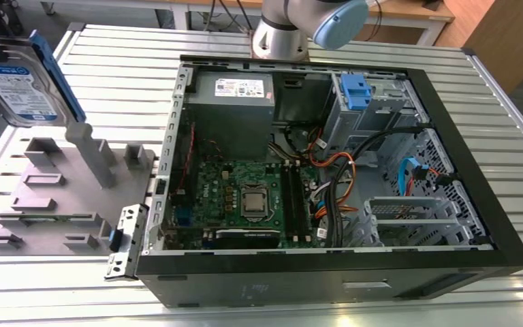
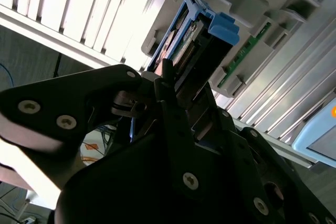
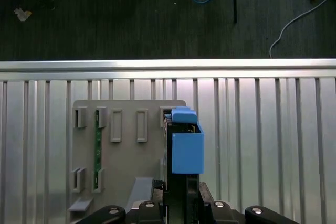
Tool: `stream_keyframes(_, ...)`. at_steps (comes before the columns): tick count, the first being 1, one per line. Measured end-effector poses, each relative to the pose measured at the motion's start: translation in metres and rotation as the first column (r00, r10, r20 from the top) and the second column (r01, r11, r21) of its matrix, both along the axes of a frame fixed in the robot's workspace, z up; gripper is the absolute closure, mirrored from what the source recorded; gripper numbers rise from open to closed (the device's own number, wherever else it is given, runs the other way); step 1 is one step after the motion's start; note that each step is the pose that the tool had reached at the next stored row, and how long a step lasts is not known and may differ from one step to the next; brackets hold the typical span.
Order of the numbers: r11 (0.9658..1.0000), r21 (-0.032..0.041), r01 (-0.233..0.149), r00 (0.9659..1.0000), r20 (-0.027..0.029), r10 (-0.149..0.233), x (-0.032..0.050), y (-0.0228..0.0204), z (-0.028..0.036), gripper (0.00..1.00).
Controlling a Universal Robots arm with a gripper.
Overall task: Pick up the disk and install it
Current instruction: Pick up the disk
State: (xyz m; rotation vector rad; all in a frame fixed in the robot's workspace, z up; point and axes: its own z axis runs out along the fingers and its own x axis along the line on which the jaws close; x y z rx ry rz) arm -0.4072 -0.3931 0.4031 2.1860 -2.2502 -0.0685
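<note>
The disk (image 1: 18,85), silver-grey with a white-and-blue label and a blue side rail, hangs upright in the air at the exterior view's left, above the grey fixture plate (image 1: 35,204). In both wrist views my gripper (image 2: 173,85) (image 3: 181,198) is shut on it. The first wrist view looks down the disk's (image 3: 178,153) narrow edge, with its blue end tab (image 3: 187,145) pointing away from the fingers. That tab (image 2: 223,27) shows in the second wrist view too, over the fixture plate (image 2: 262,3). The disk is well clear of the open computer case (image 1: 334,272).
The open case holds a grey power-supply box (image 1: 234,92), a motherboard (image 1: 243,197), cables, a blue clip (image 1: 355,92) in the drive cage and a metal cage (image 1: 416,218) at the exterior view's right. A green memory stick (image 3: 97,145) sits in the fixture plate (image 3: 126,156). The arm's base (image 1: 284,30) stands behind the case.
</note>
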Motion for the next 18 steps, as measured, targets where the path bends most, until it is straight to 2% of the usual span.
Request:
stream_keyframes(5, 1.0, -0.0001, 0.0, 1.0, 0.0, 0.0, 0.0, 0.0, 0.005, 0.65)
stream_keyframes(12, 1.0, 0.0, 0.0, 1.0, 0.0, 0.0, 0.0, 0.0, 0.0154, 0.65)
stream_keyframes(18, 1.0, 0.0, 0.0, 1.0, 0.0, 0.0, 0.0, 0.0, 0.02, 0.65)
